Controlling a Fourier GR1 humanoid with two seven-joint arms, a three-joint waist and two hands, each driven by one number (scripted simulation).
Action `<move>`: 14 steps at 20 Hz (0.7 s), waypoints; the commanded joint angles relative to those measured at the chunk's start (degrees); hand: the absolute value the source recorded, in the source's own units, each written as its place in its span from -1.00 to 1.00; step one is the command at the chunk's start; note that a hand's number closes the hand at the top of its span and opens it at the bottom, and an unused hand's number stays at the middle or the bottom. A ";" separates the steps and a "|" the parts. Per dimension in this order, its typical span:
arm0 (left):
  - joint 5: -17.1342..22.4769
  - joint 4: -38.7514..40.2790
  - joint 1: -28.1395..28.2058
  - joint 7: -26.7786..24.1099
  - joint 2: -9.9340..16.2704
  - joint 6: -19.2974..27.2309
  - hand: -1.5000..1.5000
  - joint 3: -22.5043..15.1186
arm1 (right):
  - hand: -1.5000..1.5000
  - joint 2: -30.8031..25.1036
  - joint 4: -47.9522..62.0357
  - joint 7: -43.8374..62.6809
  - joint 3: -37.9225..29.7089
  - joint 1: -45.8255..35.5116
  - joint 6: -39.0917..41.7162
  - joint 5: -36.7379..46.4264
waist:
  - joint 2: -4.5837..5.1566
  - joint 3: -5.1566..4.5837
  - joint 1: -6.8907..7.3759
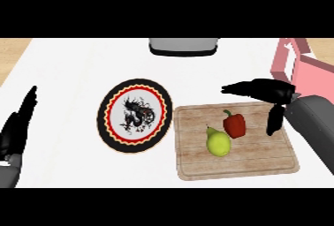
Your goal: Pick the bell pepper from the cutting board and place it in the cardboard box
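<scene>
Red bell pepper (234,125) is seen upright near the cutting board (261,163) centre, beside a pear (218,142). Judged light, stiff, glossy; best taken across the body. Right hand (264,90) is held open, empty, above the board's far edge.

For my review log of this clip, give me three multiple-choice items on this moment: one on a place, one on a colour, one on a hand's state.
1. Where is the bell pepper?
A on the plate
B on the cutting board
C in the box

2. What colour is the fruit beside it?
A yellow-green
B blue
C white

3. The right hand is
A curled round the pepper
B open above the board
C out of view

Answers: B, the pepper stands on the wood; A, the pear is yellow-green; B, its fingers are spread and hold nothing.
</scene>
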 commanded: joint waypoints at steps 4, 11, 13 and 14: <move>-3.44 0.89 -0.40 0.40 -3.21 0.20 0.00 1.14 | -1.00 4.94 0.60 2.49 -3.19 0.12 0.40 6.54 | -0.07 0.01 -0.43; -4.83 -3.09 -0.96 4.38 -2.86 -2.54 0.00 3.34 | -1.00 7.18 -2.07 2.53 -5.88 2.61 2.10 10.95 | -0.09 0.02 -0.42; -3.53 -2.15 -0.38 2.97 -1.38 -4.82 0.00 5.73 | -1.00 3.87 -3.16 -2.45 -6.96 3.93 3.47 10.93 | -0.14 0.01 -0.56; -4.41 -4.72 3.36 0.95 -3.20 -3.14 0.00 4.43 | -1.00 8.38 -1.10 0.82 -7.74 2.90 3.09 10.15 | -0.13 0.02 -0.23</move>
